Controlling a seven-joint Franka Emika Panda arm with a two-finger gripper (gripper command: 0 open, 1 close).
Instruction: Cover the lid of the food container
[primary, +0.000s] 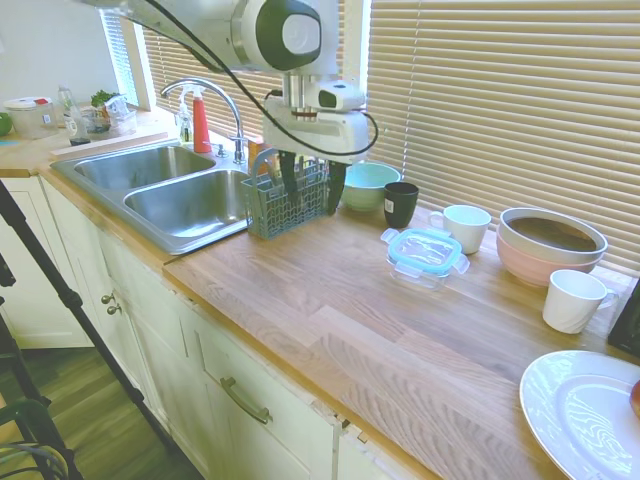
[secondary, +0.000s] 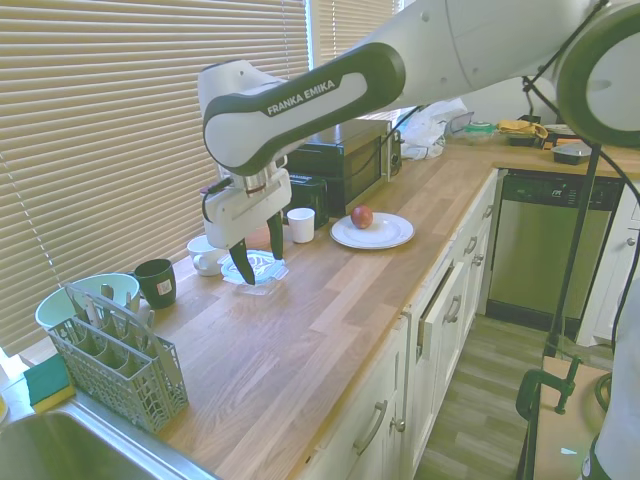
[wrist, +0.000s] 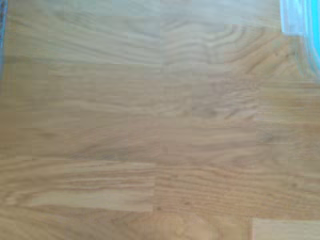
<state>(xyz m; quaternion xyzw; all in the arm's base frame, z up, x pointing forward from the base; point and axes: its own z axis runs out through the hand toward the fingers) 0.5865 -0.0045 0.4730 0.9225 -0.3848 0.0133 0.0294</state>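
Observation:
The lid (primary: 426, 249), clear with a teal rim and snap tabs, lies flat on top of the clear food container (primary: 416, 276) on the wooden counter. In the second exterior view the lid (secondary: 262, 268) shows partly behind my fingers. My gripper (primary: 312, 184) hangs open and empty above the counter, a short way to the sink side of the container, and touches nothing. The second exterior view also shows the gripper (secondary: 258, 254) open. In the blurred wrist view only a teal corner of the lid (wrist: 300, 22) shows over bare wood.
A grey cutlery basket (primary: 285, 200) stands just behind the gripper beside the sink (primary: 180, 190). Behind the container are a teal bowl (primary: 368, 185), a dark cup (primary: 400, 203), a white mug (primary: 465, 227) and stacked bowls (primary: 550, 245). Another mug (primary: 573, 300) and a plate (primary: 585, 415) are further right.

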